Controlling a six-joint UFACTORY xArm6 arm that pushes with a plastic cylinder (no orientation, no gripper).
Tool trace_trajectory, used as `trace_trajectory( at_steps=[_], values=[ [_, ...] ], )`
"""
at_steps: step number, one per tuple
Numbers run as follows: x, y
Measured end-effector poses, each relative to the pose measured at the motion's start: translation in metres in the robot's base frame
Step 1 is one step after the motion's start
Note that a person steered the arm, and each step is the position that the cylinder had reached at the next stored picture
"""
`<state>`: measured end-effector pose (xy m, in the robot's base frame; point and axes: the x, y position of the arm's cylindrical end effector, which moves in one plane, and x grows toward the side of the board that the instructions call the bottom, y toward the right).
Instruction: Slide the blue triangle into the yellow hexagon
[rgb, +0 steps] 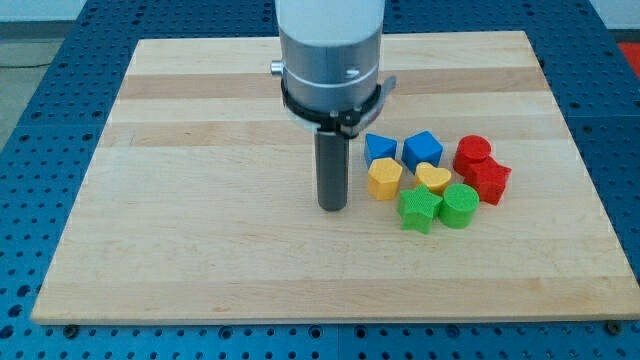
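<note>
The blue triangle lies just above the yellow hexagon, touching or almost touching it, right of the board's middle. My tip rests on the board a short way left of the yellow hexagon, apart from it. The rod comes down from the grey arm body at the view's top.
A blue cube, a yellow heart, a green star, a green cylinder, a red cylinder and a red star cluster right of the hexagon. The wooden board sits on a blue perforated table.
</note>
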<state>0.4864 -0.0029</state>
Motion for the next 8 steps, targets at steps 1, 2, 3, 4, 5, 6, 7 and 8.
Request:
trace_trajectory(
  at_steps=[1,2,3,4,5,6,7,8],
  values=[
    [-0.026,0.0],
    [-0.049,0.0],
    [-0.069,0.0],
    [-0.082,0.007],
    [-0.083,0.039],
    [-0.083,0.061],
    [-0.083,0.067],
    [-0.083,0.069]
  ],
)
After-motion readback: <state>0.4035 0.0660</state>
